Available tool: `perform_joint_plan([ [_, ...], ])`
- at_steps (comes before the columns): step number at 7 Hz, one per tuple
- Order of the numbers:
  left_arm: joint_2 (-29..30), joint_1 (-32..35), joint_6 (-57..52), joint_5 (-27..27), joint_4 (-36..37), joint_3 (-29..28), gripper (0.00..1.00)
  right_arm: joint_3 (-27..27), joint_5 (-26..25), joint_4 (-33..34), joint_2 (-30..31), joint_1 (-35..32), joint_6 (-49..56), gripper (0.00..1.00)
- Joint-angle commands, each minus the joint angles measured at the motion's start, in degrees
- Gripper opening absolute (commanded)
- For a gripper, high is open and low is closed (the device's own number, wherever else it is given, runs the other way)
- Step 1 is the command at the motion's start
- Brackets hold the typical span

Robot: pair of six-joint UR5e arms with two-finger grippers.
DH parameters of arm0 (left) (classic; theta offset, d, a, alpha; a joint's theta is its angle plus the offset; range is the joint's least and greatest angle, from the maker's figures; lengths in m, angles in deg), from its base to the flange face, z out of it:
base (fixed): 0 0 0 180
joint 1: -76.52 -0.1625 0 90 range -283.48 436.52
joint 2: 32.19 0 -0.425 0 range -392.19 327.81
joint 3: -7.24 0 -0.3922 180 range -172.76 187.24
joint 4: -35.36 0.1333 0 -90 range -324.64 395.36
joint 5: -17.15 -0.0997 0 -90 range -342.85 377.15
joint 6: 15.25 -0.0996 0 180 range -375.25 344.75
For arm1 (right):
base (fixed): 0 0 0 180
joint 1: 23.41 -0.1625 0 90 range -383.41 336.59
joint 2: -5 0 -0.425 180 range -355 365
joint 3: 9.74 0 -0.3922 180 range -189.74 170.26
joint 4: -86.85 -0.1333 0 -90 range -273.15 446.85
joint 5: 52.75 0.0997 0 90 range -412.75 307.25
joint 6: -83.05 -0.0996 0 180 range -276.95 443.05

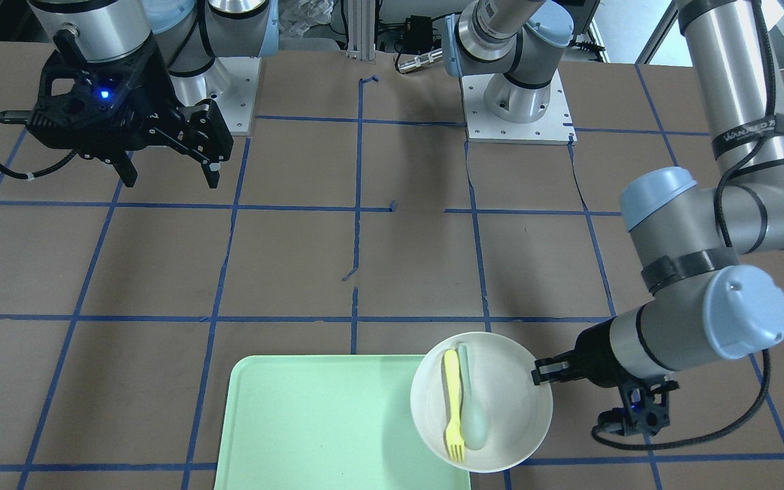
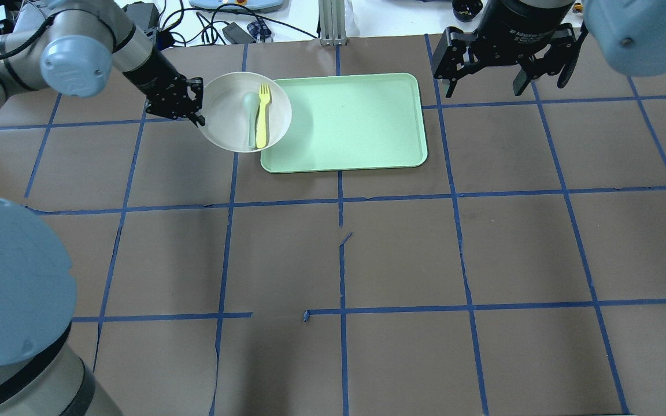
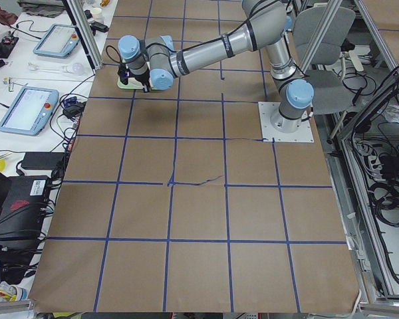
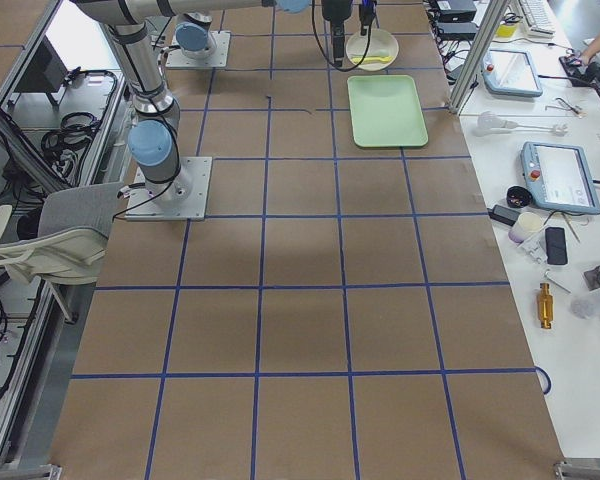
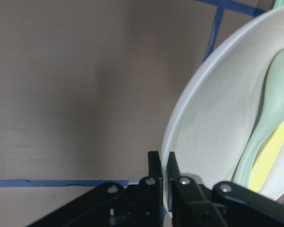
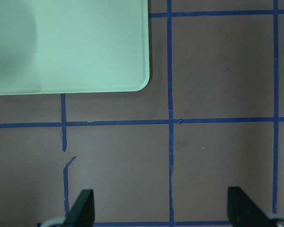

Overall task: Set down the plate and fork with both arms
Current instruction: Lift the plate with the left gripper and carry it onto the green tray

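Note:
The off-white plate (image 2: 223, 115) carries the pale yellow fork (image 2: 262, 112) and a grey-green spoon (image 2: 250, 118) lying side by side. My left gripper (image 2: 194, 107) is shut on the plate's rim; the left wrist view shows its fingers (image 5: 154, 172) pinching the rim of the plate (image 5: 213, 118), with the fork (image 5: 274, 151) lying in the plate. The plate (image 1: 508, 401) hangs over the corner of the green tray (image 1: 310, 422) and casts a shadow on it. My right gripper (image 2: 483, 91) is open and empty, above the table beside the tray's other end.
The pale green rectangular tray (image 2: 356, 127) lies at the far side of the table. Brown paper with blue tape lines (image 2: 341, 260) covers the table. Both arm bases (image 1: 518, 102) stand on the robot's side.

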Motion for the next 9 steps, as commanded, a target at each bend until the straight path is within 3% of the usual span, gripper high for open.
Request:
perform_joint_plan([
  [1, 5.64, 5.54, 2.68, 1.7, -0.45, -7.88, 0.0, 0.0, 0.0, 0.0, 0.03, 0.01, 0.0, 1.0],
  [3, 10.56, 8.18, 2.77, 4.51, 0.07, -11.94, 0.0, 0.0, 0.0, 0.0, 0.03, 0.01, 0.09, 1.0],
  [9, 15.67, 9.77, 1.46, 6.45, 2.44, -13.62, 0.0, 0.0, -0.09, 0.0, 0.03, 0.01, 0.09, 1.0],
])
